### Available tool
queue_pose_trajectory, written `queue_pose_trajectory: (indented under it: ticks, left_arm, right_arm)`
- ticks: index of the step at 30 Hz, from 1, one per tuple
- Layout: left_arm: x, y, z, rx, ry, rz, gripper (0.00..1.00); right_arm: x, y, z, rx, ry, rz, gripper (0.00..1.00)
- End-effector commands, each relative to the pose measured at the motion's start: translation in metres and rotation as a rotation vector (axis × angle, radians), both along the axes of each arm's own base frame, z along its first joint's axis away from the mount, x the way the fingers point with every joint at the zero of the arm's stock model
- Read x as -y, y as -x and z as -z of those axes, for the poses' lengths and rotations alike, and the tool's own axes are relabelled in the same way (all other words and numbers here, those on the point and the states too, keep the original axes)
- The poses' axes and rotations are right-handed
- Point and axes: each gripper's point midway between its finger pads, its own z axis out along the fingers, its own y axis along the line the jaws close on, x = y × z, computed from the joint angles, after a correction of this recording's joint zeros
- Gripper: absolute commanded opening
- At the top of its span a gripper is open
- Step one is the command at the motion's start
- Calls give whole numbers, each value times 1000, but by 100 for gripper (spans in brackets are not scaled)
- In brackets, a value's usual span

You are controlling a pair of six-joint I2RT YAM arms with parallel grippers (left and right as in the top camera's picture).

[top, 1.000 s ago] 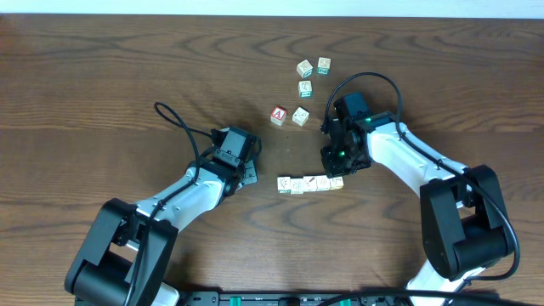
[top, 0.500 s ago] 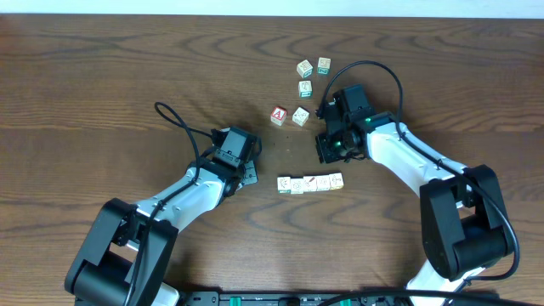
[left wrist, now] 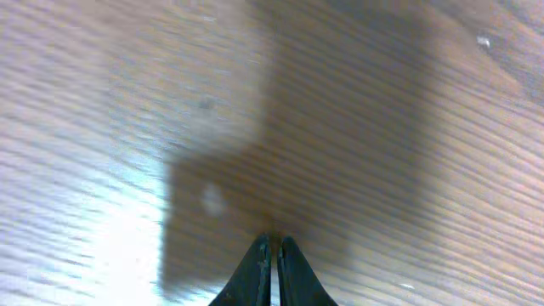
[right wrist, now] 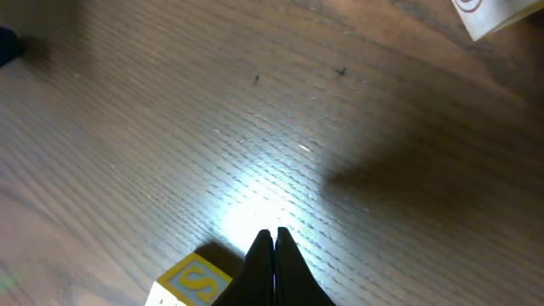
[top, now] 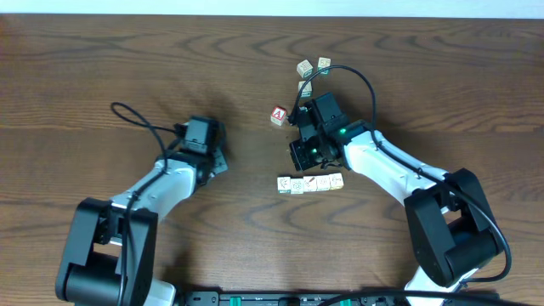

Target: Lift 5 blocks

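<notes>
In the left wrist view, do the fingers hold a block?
No: the left fingers are closed against each other above the bare table, and nothing is between them.

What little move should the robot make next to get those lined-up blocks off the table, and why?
Probably bring the shut right gripper to the left end of the row of blocks: the row lies untouched on the table, and that gripper is nearest.

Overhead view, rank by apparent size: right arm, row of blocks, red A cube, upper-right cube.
1. right arm
2. row of blocks
3. red A cube and upper-right cube: they look alike, so no ranking between them.
</notes>
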Motion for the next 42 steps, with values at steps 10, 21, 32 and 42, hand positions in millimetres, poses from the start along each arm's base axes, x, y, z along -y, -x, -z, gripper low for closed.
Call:
queue_pose_trajectory:
  ticks: [10, 21, 32, 42]
  left_arm:
    - [-19, 12, 14, -65, -26, -8, 8]
    - [-19, 13, 14, -68, -27, -8, 7]
    - [-19, 13, 14, -69, -27, -8, 7]
    - [-19, 13, 14, -69, -27, -8, 7]
  right_arm:
    - [-29, 22, -2, -38, -27, -53, 1]
    - [-28, 32, 2, -65, 7, -53, 1]
    - [-21, 41, 10, -96, 29, -52, 1]
    - [-18, 45, 12, -117, 43, -51, 1]
